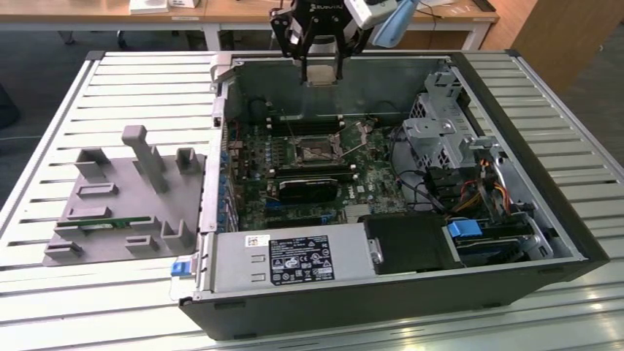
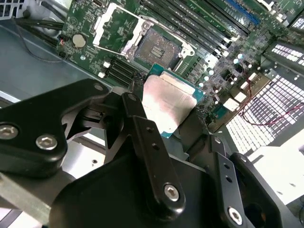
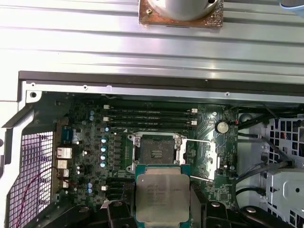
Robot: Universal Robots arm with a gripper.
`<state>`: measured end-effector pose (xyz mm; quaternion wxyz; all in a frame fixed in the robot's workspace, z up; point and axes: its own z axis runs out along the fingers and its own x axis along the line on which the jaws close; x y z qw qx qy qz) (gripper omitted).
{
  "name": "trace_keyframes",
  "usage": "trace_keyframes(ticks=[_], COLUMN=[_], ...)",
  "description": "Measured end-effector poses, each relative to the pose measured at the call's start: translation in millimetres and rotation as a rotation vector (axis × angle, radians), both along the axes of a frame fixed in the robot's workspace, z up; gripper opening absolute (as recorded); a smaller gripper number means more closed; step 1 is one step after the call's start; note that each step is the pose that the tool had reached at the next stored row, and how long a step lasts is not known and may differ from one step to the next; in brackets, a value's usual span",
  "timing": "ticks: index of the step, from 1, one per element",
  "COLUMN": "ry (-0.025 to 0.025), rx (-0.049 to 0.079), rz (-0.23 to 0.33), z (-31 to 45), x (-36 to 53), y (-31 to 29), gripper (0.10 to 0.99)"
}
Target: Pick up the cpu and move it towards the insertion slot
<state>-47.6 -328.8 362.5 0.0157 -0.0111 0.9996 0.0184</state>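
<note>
My gripper (image 1: pixel 322 64) hangs above the inside of the open computer case (image 1: pixel 546 212), shut on the cpu (image 1: pixel 323 74). In both wrist views the cpu (image 2: pixel 171 95) (image 3: pixel 162 190) is a flat square chip with a silvery top and green edge, held level between two black fingers (image 2: pixel 147 142) (image 3: pixel 114 213). The insertion slot (image 1: pixel 317 150) is a square socket with a metal frame and dark centre on the green motherboard. Its load plate is swung open. The socket (image 2: pixel 154 47) (image 3: pixel 156 152) lies below and just past the chip, apart from it.
A grey tray (image 1: pixel 127 197) with a green memory stick (image 1: pixel 102 221) lies at the exterior view's left on the slatted table. Inside the case are long black memory slots (image 3: pixel 147 118), a black heatsink (image 1: pixel 307 191), a power supply (image 1: pixel 283 263) and a drive cage (image 1: pixel 449 139).
</note>
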Motion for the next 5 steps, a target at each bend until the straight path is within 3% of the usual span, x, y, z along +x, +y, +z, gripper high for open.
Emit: trace_keyframes(ticks=[5], ry=[0.0000], rx=[0.000], rz=[0.000], z=[0.0], x=[0.0], y=[0.1], gripper=[0.541])
